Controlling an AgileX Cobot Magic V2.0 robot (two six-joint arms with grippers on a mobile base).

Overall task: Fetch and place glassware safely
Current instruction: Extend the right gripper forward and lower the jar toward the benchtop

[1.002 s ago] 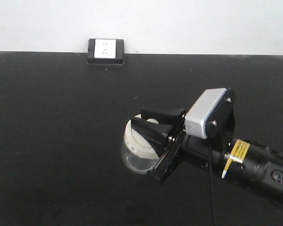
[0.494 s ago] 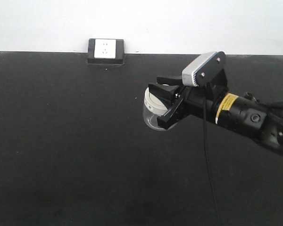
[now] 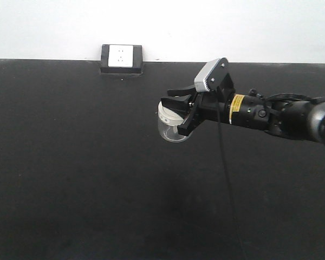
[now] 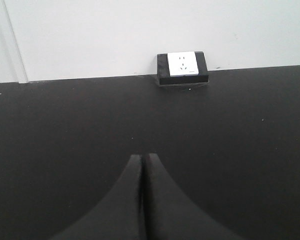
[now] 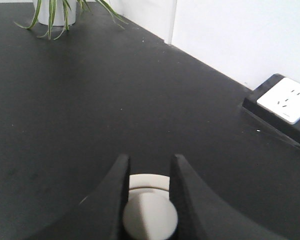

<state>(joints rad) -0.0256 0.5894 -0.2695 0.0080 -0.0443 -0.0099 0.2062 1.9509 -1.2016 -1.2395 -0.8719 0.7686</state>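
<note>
The right gripper is clamped on the jar, fingers pinching its knob, probably a surer hold than slick glass. The jar hangs tilted over the table, right of centre. The left gripper is closed on nothing.

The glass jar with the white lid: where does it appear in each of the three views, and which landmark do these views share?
Front view: the glass jar is near the middle, held in the right gripper.
Left wrist view: not in it; only the shut left gripper shows.
Right wrist view: bottom centre, glass jar lid between the gripper fingers.
Shared landmark: the white socket by the wall, upper left in front, white socket upper right of centre, white socket far right.
</note>
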